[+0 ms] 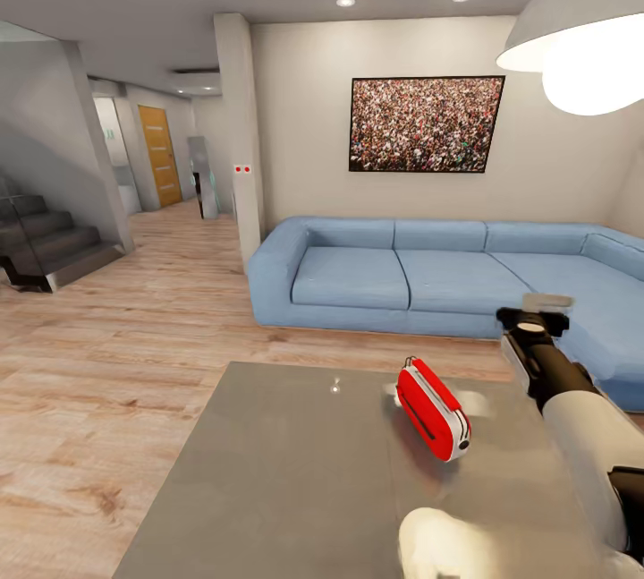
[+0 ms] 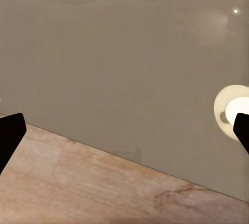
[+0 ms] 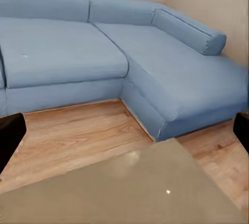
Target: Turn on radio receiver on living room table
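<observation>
Red radio [image 1: 433, 409] lying on glossy grey surface [image 1: 286, 481], blue sofa [image 1: 429, 279] behind. Right end effector [image 1: 535, 319] raised just beyond radio, empty, fingers spread; left end effector [image 2: 124, 130] likewise spread wide, empty.

A low rectangular table [image 1: 295, 489] with a glossy grey top stands on the light wood plank floor [image 1: 116, 337] of the living room, its far edge facing a long blue corner sofa [image 1: 429, 279], which also rests on the planks. On the table's right half lies a radio receiver [image 1: 433, 409], red-fronted with a white edge, tilted up on its side, a thin red strap loop at its far end. The polished surface mirrors ceiling spotlights and a round white pendant lamp. From the left wrist camera, the table's edge [image 2: 129, 78] meets the planks; from the right wrist camera, a table corner [image 3: 155, 187] points toward the sofa.
</observation>
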